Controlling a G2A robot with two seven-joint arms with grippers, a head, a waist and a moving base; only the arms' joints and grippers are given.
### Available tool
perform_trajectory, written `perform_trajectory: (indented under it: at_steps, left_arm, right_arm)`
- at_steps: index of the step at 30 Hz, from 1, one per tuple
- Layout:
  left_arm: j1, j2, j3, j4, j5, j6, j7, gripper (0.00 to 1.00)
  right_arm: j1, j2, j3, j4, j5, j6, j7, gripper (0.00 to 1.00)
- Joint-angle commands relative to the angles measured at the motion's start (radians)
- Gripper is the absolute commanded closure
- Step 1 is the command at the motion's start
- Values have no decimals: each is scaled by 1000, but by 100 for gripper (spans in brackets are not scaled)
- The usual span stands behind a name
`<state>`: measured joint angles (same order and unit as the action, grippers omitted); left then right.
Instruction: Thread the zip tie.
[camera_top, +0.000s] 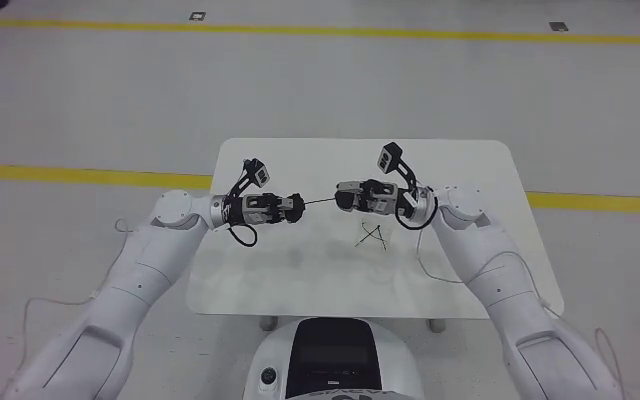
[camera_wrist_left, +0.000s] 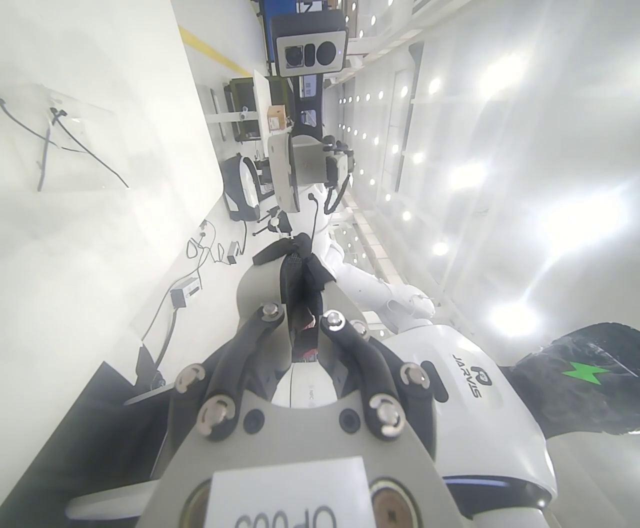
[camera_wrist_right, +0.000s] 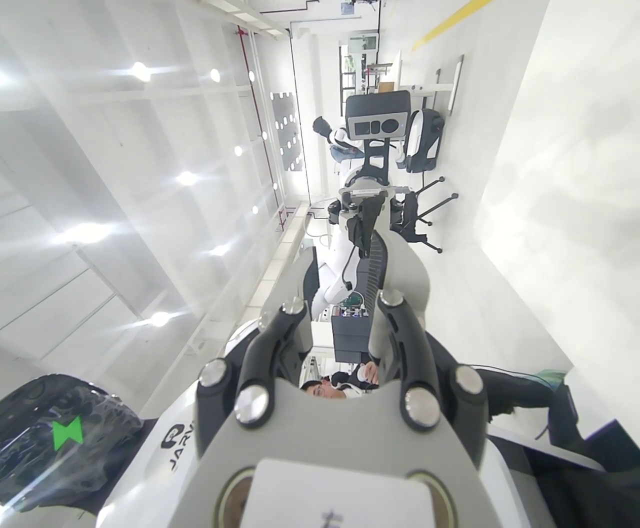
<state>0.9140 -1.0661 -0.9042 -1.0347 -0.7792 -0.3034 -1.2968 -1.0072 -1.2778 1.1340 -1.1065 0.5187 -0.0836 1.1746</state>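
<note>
Above the desk, left gripper alone pinches the zip tie, right gripper still partly open. Ease them together so tail meets head squarely.

White glossy arm shells, rounded joints. Left claw, right claw: grey metal base, black linkage fingers, silver screws. Black cable loops behind left claw. Green bolt mark on black wrap.

Matt table, smooth plastic zip tie
</note>
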Motion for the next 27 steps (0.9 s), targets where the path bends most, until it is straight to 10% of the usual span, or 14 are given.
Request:
perform_trajectory:
  at_steps: [1, 8, 27]
  left_arm:
    - [0, 0, 0, 0, 0, 0, 0, 100]
    - [0, 0, 0, 0, 0, 0, 0, 100]
    - [0, 0, 0, 0, 0, 0, 0, 100]
  right_arm:
    - [-1, 2, 4, -1, -1, 2, 1, 80]
    - [-7, 9, 8, -12, -7, 8, -3, 90]
    - [-7, 22, -5, -46, -36, 22, 29, 76]
